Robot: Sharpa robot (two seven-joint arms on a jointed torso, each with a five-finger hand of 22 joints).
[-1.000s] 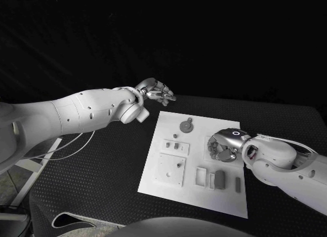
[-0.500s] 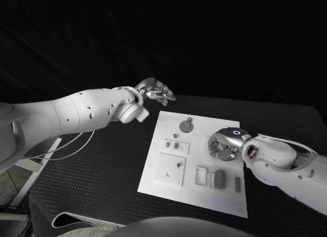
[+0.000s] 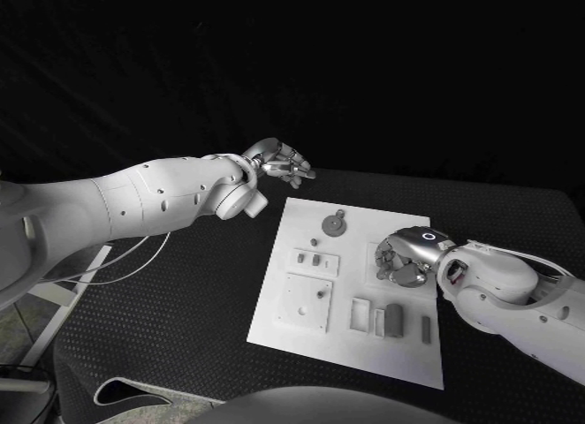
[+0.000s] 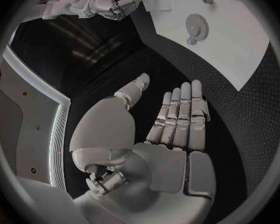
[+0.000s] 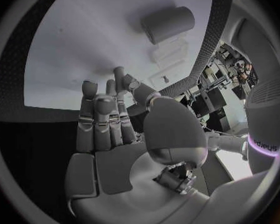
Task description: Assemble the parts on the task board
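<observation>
Rt hand over board, small part in its fingers, nearest the cylinder just behind it; lt hand open, off board.

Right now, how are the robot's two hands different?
The left hand hangs beyond the task board's far left corner, over the black table; the right hand hangs over the board's right side. The left hand's fingers lie straight; the right hand's bend a little. Both are silver; only the right holds a small part.

Grey parts on white task board
</observation>
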